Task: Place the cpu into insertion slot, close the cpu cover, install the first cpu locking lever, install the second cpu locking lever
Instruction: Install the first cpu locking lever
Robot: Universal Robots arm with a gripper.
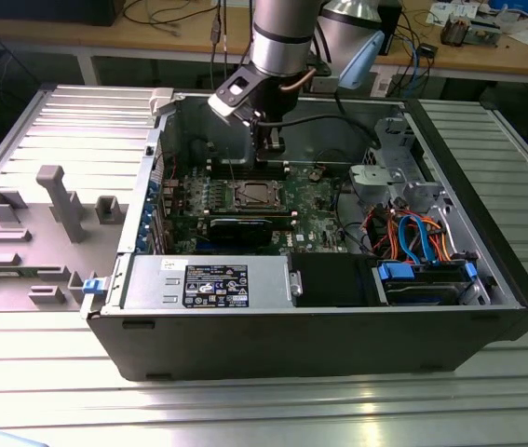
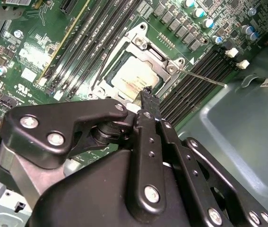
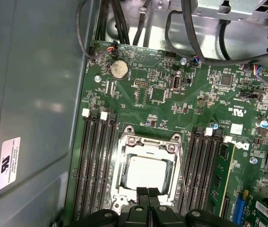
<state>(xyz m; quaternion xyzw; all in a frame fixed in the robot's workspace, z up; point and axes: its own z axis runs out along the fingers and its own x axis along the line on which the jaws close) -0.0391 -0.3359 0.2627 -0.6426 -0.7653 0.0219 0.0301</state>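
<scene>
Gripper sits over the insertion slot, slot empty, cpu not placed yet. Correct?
Not quite: the slot is not empty. The first wrist view shows the cpu already seated in the insertion slot, its silver-grey top lying flat inside the metal rim. The rest holds: the gripper sits over the insertion slot.

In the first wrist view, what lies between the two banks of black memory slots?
The insertion slot, with the cpu seated in it and the cpu cover framing the chip, as the first wrist view shows.
</scene>
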